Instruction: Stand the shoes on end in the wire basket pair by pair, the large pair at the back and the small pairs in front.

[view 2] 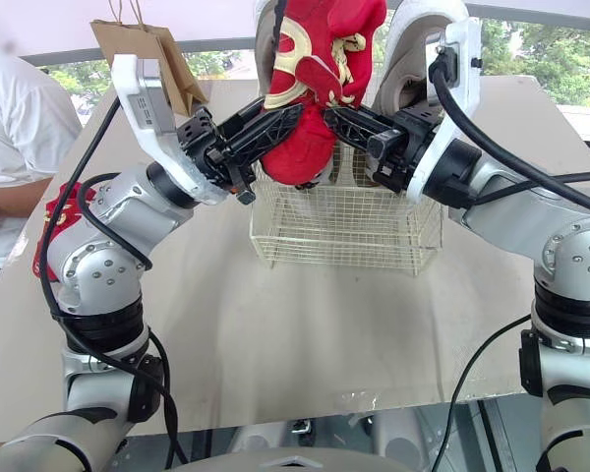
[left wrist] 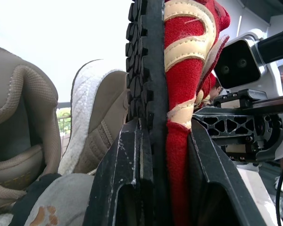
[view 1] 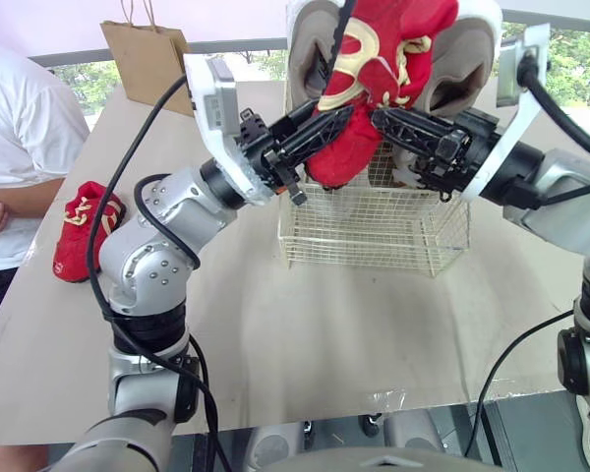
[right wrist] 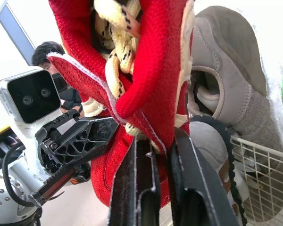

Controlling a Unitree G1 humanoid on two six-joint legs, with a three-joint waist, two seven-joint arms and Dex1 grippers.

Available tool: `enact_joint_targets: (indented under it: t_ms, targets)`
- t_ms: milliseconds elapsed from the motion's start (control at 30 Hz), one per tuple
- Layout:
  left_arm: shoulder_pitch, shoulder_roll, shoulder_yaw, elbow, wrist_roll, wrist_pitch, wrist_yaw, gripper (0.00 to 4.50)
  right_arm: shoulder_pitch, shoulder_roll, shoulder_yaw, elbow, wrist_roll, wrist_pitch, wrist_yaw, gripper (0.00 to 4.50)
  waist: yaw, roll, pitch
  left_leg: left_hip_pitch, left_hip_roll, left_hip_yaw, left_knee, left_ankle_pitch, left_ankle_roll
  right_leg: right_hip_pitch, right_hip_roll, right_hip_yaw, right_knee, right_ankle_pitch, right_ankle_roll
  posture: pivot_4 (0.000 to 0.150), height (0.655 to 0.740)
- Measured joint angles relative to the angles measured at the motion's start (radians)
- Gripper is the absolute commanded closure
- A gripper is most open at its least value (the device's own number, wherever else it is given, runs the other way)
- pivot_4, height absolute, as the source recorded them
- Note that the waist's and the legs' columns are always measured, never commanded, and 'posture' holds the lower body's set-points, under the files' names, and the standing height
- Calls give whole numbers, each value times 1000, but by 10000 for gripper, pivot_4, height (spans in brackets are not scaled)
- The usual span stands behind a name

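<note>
A red shoe with cream trim and laces hangs toe-down over the wire basket, held from both sides. My left gripper is shut on its black sole and red side. My right gripper is shut on the red edge of its opening. Two large grey-beige shoes stand on end at the back of the basket, behind the red one. A smaller grey shoe with a black rim sits low beside them. A second red shoe lies on the table at the far left.
A person in a white shirt sits at the table's left edge, close to the second red shoe. A brown paper bag stands at the back left. Bare tan tabletop stretches in front of the basket.
</note>
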Motion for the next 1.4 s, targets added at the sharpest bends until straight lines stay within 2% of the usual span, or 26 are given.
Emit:
enact_joint_targets:
  t_ms: [100, 300, 367, 400, 433, 500, 600, 667, 767, 833, 967, 1133, 1267, 1400]
  targets:
    - [1, 1, 1, 0, -11, 10, 1, 39810, 7, -1, 0, -1, -12, 0, 21, 45000, 0, 0, 0, 0, 0, 0, 0, 0, 0, 0, 0, 0, 0, 0, 0, 1500, 7400]
    - [20, 0, 45, 1, -218, 134, 44, 11849, 84, -8, -26, -60, -78, -31, 85, 45000, 1, 0, 0, 0, 1, 0, 0, 0, 0, 0, 0, 0, 0, -2, 3, 1500, 7400]
    - [22, -4, 48, 3, -276, 166, 85, 5637, 101, -10, -48, -76, -85, -53, 89, 45000, 1, 0, 0, 0, 1, 0, 0, 0, 0, 0, 0, 0, 0, -2, 4, 1500, 7400]
    - [27, -3, 53, 4, -309, 180, 108, 1171, 114, -13, -59, -86, -85, -61, 91, 45000, 1, 0, 0, 0, 1, -1, 0, 0, 0, 0, 0, 0, 0, -2, 4, 1500, 7400]
    - [47, 6, 71, 3, -386, 206, 141, 1171, 146, -21, -85, -108, -83, -77, 91, 45000, 0, 0, 0, 0, 1, -1, 0, 0, 0, 0, 0, 0, 0, -2, 4, 1500, 7400]
    - [89, 41, 91, 0, -460, 234, 166, 1171, 191, -38, -123, -127, -82, -94, 89, 45000, -2, 0, 0, 0, 2, 0, -1, 1, -2, -1, 0, 0, 0, -2, 3, 1500, 7400]
    - [148, 107, 106, -15, -514, 266, 149, 1171, 243, -88, -177, -153, -84, -110, 89, 45000, -1, 0, 0, 0, 2, 0, -1, 2, -3, -1, 1, 0, 0, -4, 1, 1500, 7400]
    - [196, 172, 107, -48, -511, 277, 91, 1171, 287, -130, -207, -187, -88, -114, 101, 45000, -1, 0, 0, 1, 2, 1, -1, 1, -2, -1, 1, 0, 0, -4, 1, 1500, 7400]
    - [304, 277, 105, -118, -423, 266, -58, 1171, 366, -220, -252, -245, -149, -112, 129, 45000, 0, 1, 0, 1, 2, 3, -1, 0, -2, -1, 1, 2, -1, -5, 1, 1500, 7400]
    - [400, 312, 105, -160, -337, 211, -162, 1171, 429, -265, -265, -301, -226, -112, 144, 45000, 0, 1, 0, 1, 3, 3, -2, -1, -1, -1, 0, 1, -3, -5, 1, 1500, 7400]
    - [541, 333, 105, -201, -202, 104, -300, 1171, 533, -290, -258, -450, -275, -111, 101, 45000, 2, 1, 0, 0, 4, 2, -2, -4, -6, -2, -6, 2, -4, -5, 1, 1500, 7400]
    - [651, 311, 106, -211, -47, -44, -353, 1171, 651, -297, -261, -537, -307, -112, 12, 45000, 3, 1, 0, -2, 4, 1, -2, -4, -6, -2, -8, 2, -6, -5, 1, 1500, 7400]
    - [663, 291, 104, -213, -13, -88, -354, 1171, 666, -272, -208, -555, -411, -115, -30, 45000, 1, 1, 0, -2, 4, 1, -3, -4, -6, -2, -8, 1, -7, -5, 1, 1500, 7400]
    - [668, 279, 94, -227, 7, -109, -343, 1171, 668, -171, -118, -553, -534, -133, -85, 45000, 1, 2, 0, -2, 4, 1, -5, -2, -8, -3, -7, 1, -8, -5, 1, 1500, 7400]
